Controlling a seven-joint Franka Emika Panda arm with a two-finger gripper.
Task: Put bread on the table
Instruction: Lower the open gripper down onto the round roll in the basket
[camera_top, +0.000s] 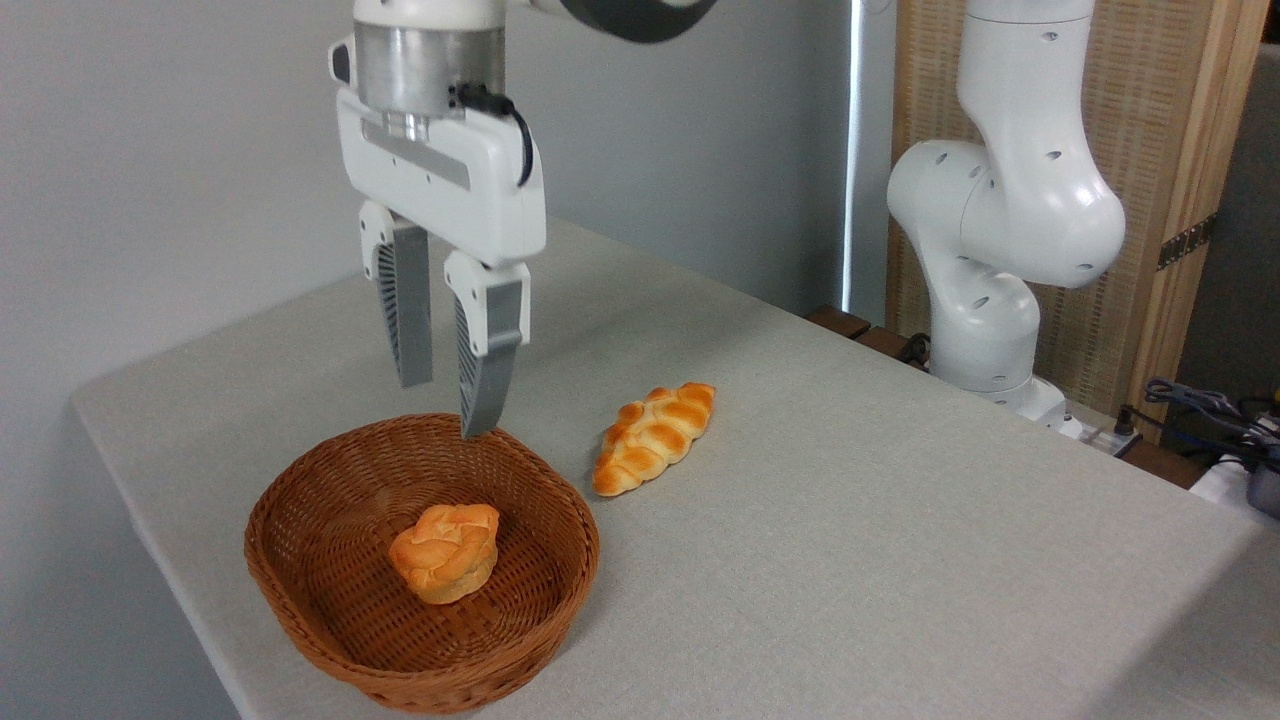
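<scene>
Golden knot bun, the bread (445, 565), sits mid-floor of the wicker basket (300, 590) on the table (850, 560). Claw (445, 408) hangs above the basket's far rim, empty, fingers fully parted. Bun looks light, soft, squashable, glazed top maybe slick: I'd pinch the paler flanks low, gentle force. Braided loaf (655, 438) lies on the cloth, not the target

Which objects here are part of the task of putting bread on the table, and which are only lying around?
Part of the job:
- bread, in the basket
- table
- wicker basket
- gripper, fingers open, empty

Just lying about:
- braided loaf, on the table
- cables at the right edge
</scene>
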